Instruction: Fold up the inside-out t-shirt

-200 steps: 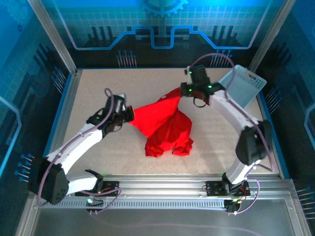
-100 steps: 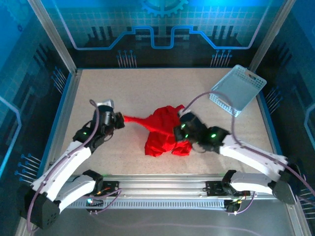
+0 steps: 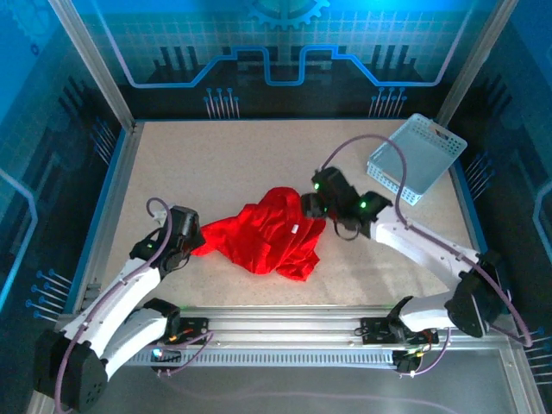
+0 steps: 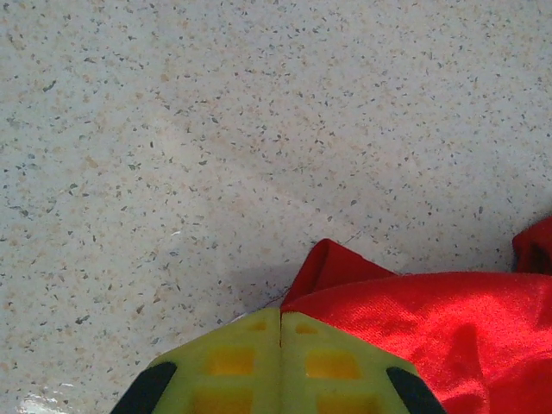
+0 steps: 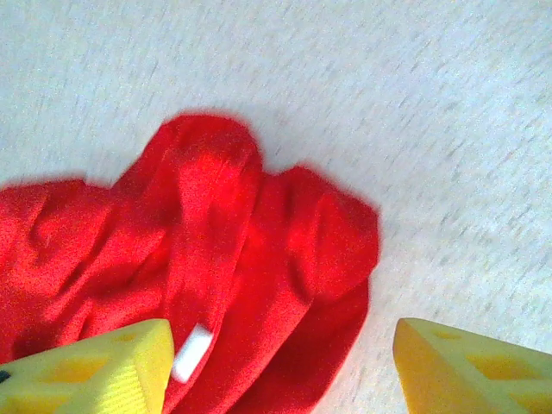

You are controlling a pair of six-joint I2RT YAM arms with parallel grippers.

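Note:
The inside-out t-shirt [image 3: 269, 233] is a bright red crumpled heap on the middle of the table. My left gripper [image 3: 188, 239] is at its left tip, low to the table. In the left wrist view my left gripper [image 4: 280, 332] is shut, with a folded edge of the t-shirt [image 4: 414, 328] pinched at the tips of the jaws. My right gripper [image 3: 314, 205] hovers at the shirt's far right edge. Its jaws stand wide open in the right wrist view, where my right gripper [image 5: 280, 371] holds nothing above the t-shirt [image 5: 224, 259] and a small white label [image 5: 191, 352].
A light blue mesh basket [image 3: 418, 159] lies tilted at the back right corner, just behind the right arm. Raised rails [image 3: 112, 198] border the speckled table [image 3: 224, 164] on all sides.
The right gripper has opened and let go of the shirt, then moved back to its far right edge. The shirt dropped into a flatter heap. The left gripper pulled its edge toward the near left.

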